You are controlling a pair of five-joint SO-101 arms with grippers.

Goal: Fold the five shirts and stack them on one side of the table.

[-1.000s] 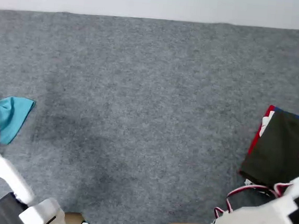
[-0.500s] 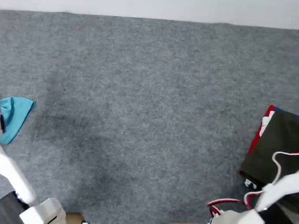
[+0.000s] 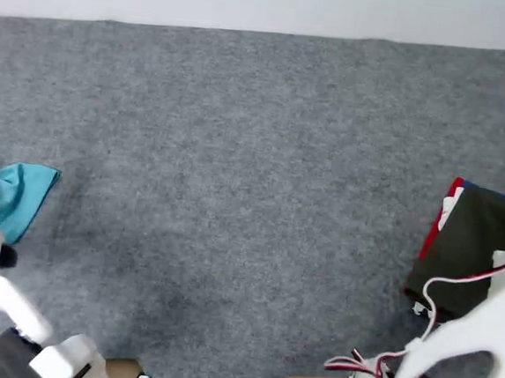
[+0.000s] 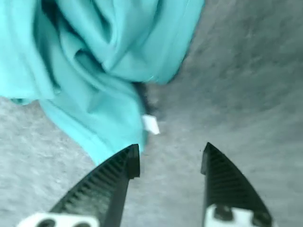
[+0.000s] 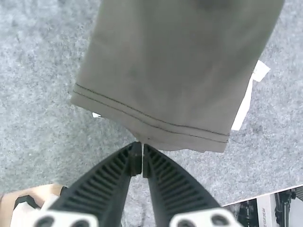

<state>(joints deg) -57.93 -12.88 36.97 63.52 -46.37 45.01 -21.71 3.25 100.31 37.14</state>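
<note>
A crumpled teal shirt [image 3: 13, 195] lies at the table's left edge. In the left wrist view the same teal shirt [image 4: 90, 61] is bunched, with a small white tag, just ahead of my left gripper [image 4: 170, 158], which is open and holds nothing. At the right edge sits a stack of folded shirts, a dark olive shirt [image 3: 477, 253] on top with red, white and blue edges beneath. My right gripper [image 5: 142, 152] is shut and empty, its tips at the hem of the olive shirt [image 5: 180, 66].
The grey felt table [image 3: 255, 154] stretches between the two piles. Red and white cables [image 3: 442, 294] trail from the right arm over the stack's near corner. A white wall runs along the far edge.
The left arm has come lower and slightly towards the near edge, uncovering more of the teal shirt. The right arm has swung higher and slightly left beside the stack.
</note>
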